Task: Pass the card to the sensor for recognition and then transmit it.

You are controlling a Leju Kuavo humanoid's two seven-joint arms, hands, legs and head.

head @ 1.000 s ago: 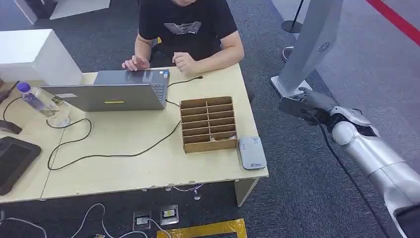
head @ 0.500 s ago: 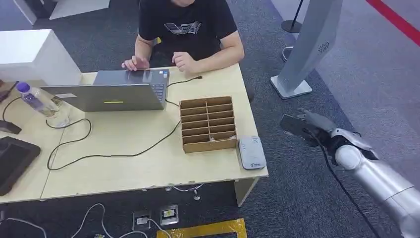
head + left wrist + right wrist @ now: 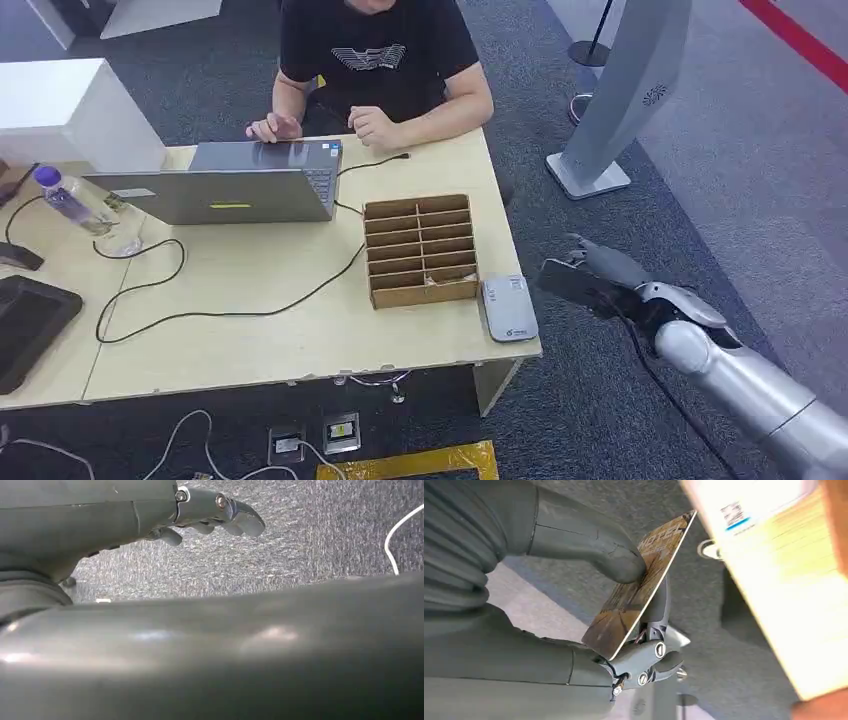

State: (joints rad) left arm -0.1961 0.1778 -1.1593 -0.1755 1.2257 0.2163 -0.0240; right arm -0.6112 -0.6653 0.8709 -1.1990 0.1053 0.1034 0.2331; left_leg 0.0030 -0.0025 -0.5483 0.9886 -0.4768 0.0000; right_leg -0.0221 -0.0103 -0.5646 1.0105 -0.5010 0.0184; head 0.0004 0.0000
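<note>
Beside the worktop, off its corner nearest the sensor, my right hand grips the card.
I see the card pinched between thumb and fingers, over the carpet, near the sensor but not touching it. My left hand hangs with fingers open, holding nothing.

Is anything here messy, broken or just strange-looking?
Nothing looks broken or spilled. The right robot hand holds a card over the carpet, beside the table and short of the white card reader at its corner. Loose black cables wind across the tabletop, which is untidy but harmless.
</note>
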